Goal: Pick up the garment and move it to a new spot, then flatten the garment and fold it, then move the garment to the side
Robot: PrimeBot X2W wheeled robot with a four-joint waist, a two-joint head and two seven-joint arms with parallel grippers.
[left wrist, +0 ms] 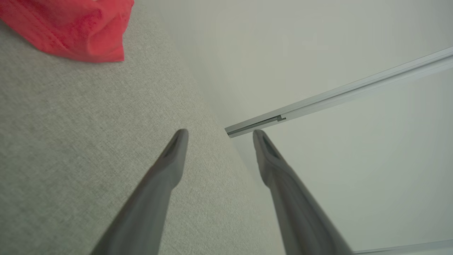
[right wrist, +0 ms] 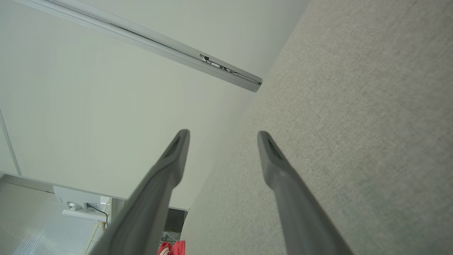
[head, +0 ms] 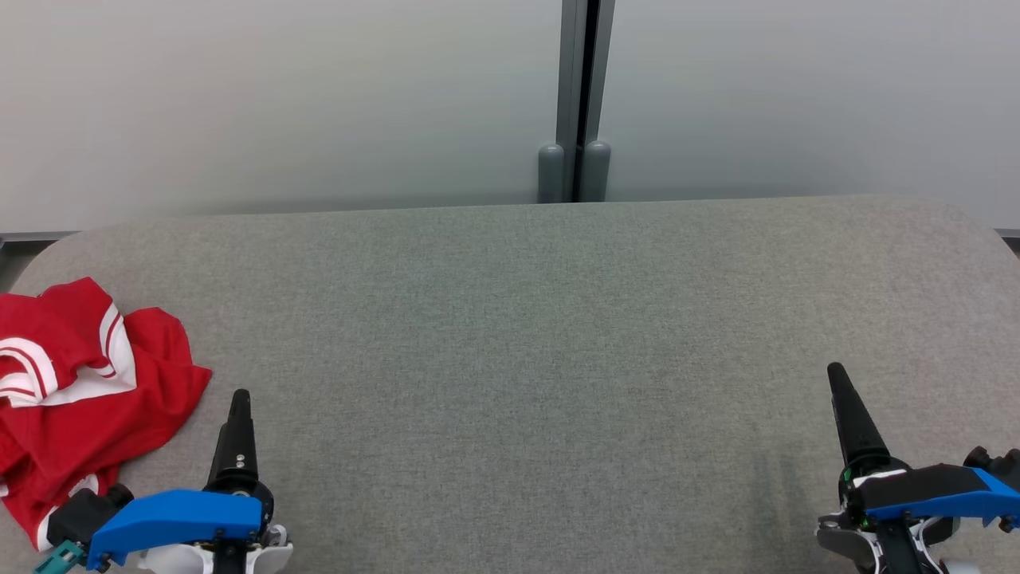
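Note:
The garment [head: 88,391], red with white stripes, lies crumpled at the left edge of the grey fabric table [head: 526,335]. A red corner of it shows at the top left of the left wrist view [left wrist: 76,30], and a small piece appears far off in the right wrist view [right wrist: 172,248]. My left gripper [head: 239,399] hovers at the lower left, just right of the garment and apart from it; its fingers [left wrist: 173,156] stand spread with nothing between them. My right gripper [head: 837,375] sits at the lower right, far from the garment, fingers [right wrist: 177,152] likewise spread and empty.
A pale partition wall [head: 279,104] with a grey vertical post [head: 578,104] rises right behind the table's far edge. The table's corners are rounded. Beyond the table's left end, some white equipment [right wrist: 76,205] stands on the floor.

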